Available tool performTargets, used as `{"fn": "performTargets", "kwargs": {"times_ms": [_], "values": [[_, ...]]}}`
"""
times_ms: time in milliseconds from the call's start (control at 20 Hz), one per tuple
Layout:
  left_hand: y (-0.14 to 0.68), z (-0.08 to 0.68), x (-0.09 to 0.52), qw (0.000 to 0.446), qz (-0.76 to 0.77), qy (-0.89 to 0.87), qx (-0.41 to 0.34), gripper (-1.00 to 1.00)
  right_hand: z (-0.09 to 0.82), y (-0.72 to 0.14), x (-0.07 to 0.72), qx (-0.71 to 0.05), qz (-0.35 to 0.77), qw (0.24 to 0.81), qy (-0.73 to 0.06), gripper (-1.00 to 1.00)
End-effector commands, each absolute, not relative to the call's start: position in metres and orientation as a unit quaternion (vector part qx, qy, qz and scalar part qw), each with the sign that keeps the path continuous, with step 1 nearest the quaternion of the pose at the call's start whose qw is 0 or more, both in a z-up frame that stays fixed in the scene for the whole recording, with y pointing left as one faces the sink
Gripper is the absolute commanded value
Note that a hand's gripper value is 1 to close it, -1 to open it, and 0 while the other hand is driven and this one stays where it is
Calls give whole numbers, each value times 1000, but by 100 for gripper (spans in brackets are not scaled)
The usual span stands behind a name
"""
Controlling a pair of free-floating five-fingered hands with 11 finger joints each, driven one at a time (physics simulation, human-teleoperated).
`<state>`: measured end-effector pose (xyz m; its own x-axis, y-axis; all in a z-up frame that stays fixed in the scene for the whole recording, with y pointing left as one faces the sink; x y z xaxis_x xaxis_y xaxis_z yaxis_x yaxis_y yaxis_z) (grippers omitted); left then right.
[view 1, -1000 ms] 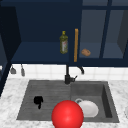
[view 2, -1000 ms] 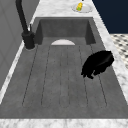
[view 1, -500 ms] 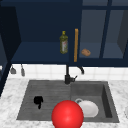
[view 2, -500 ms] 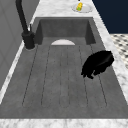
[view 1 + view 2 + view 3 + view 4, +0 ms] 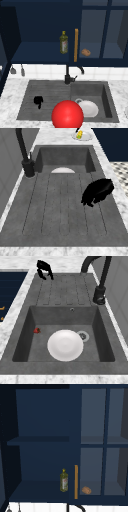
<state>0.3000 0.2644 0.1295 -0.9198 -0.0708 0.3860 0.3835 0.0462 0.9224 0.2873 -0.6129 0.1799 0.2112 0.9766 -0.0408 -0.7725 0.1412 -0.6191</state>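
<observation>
No shift; left hand over drainboard

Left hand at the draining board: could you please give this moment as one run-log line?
left hand: over draining board, fingers curled, holding nothing | white plate: in sink basin

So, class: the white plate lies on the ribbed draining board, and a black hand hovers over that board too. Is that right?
Not quite. The plate lies in the sink basin, beside the drain, as the right side view shows. The hand does hover over the ribbed draining board.
</observation>
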Motion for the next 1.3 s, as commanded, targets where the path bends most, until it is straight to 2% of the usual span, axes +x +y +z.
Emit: {"fn": "performTargets", "kwargs": {"times_ms": [0,350,800,850,1050,1250], "values": [[264,130,300,167,-682,-704,-111,0,163,-613,293,-269,592,736,-189,-100],[264,130,300,167,-682,-704,-111,0,132,-613,298,-276,586,737,-193,-100],[264,130,300,167,-682,-704,-111,0,112,-614,281,-320,550,728,-255,-100],[264,130,300,167,-682,-704,-111,0,113,-613,280,-322,547,728,-259,100],[264,130,300,167,-682,-704,-111,0,113,-613,285,-390,514,701,-304,100],[264,130,300,167,-682,-704,-111,0,109,-615,281,-408,509,683,-329,100]]}}
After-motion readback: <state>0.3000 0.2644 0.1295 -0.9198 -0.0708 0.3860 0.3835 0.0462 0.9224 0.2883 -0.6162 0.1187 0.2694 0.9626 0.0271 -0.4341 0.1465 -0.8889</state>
